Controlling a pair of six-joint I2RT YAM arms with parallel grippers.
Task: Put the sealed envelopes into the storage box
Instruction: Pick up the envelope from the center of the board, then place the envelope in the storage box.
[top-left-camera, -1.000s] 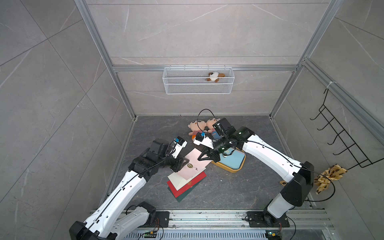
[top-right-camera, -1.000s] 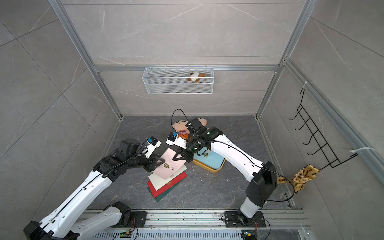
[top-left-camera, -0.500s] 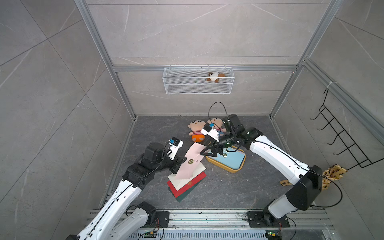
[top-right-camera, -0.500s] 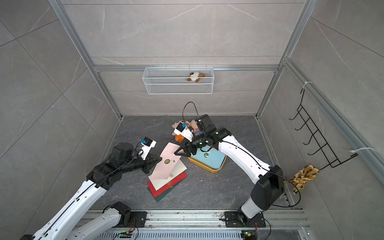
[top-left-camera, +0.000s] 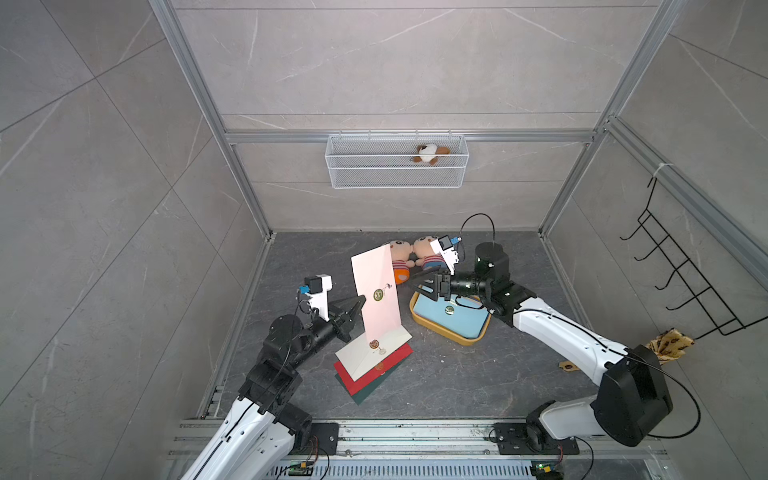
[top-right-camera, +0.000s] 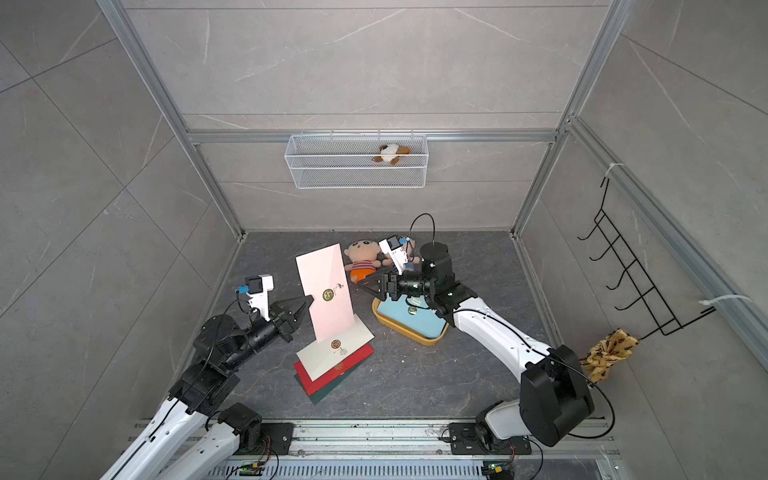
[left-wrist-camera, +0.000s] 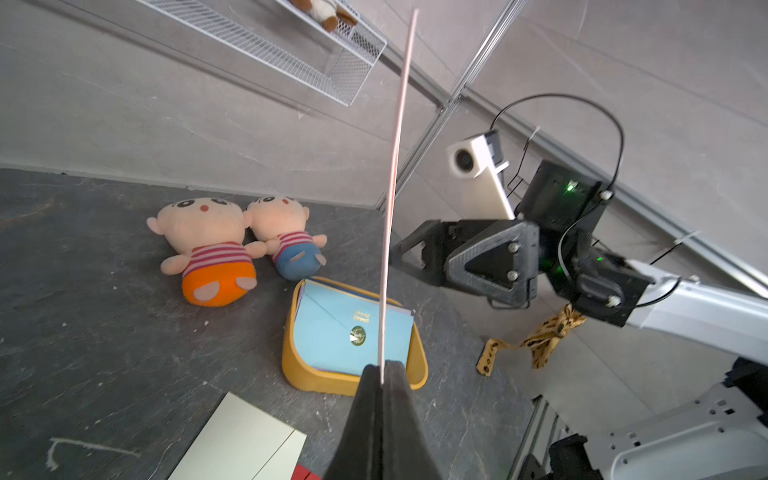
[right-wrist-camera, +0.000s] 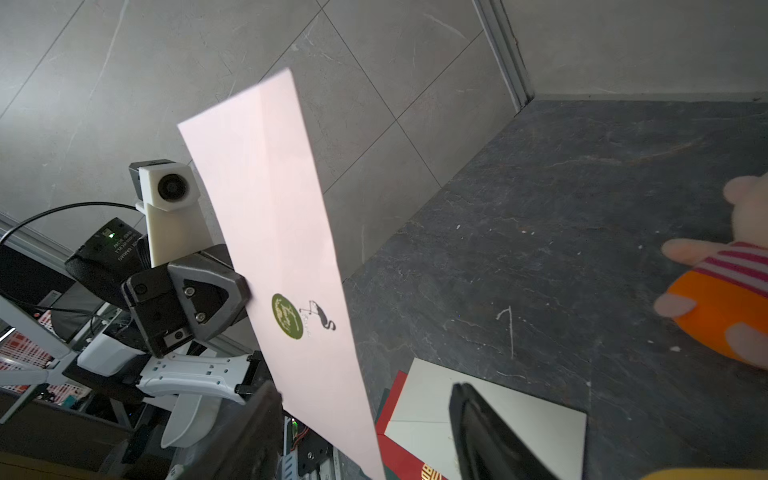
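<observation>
A pink envelope (top-left-camera: 376, 286) (top-right-camera: 328, 286) stands nearly upright above the floor. My left gripper (top-left-camera: 360, 300) (top-right-camera: 308, 300) is shut on its left edge. The left wrist view shows the envelope (left-wrist-camera: 395, 166) edge-on, pinched at the gripper (left-wrist-camera: 381, 370). My right gripper (top-left-camera: 411, 284) (right-wrist-camera: 363, 388) is open just right of the envelope (right-wrist-camera: 282, 232) and holds nothing. The mustard storage box (top-left-camera: 457, 340) (left-wrist-camera: 316, 378) lies under the right gripper, with a blue envelope (top-left-camera: 455, 320) (left-wrist-camera: 332, 328) on top inside. A cream envelope (top-left-camera: 365, 353), a red one (top-left-camera: 390, 365) and a green one (top-left-camera: 365, 395) lie stacked on the floor.
Two plush dolls (top-left-camera: 401, 262) (top-left-camera: 428, 253) lie behind the box. A white wire basket (top-left-camera: 397, 174) holding a small plush toy hangs on the back wall. On the right wall a black hook rack (top-left-camera: 681, 282) carries a leopard-print cloth (top-left-camera: 669, 343).
My right gripper has opened and let go of the pink envelope. My left gripper has shut on it and raised it from a tilt above the stack to nearly upright.
</observation>
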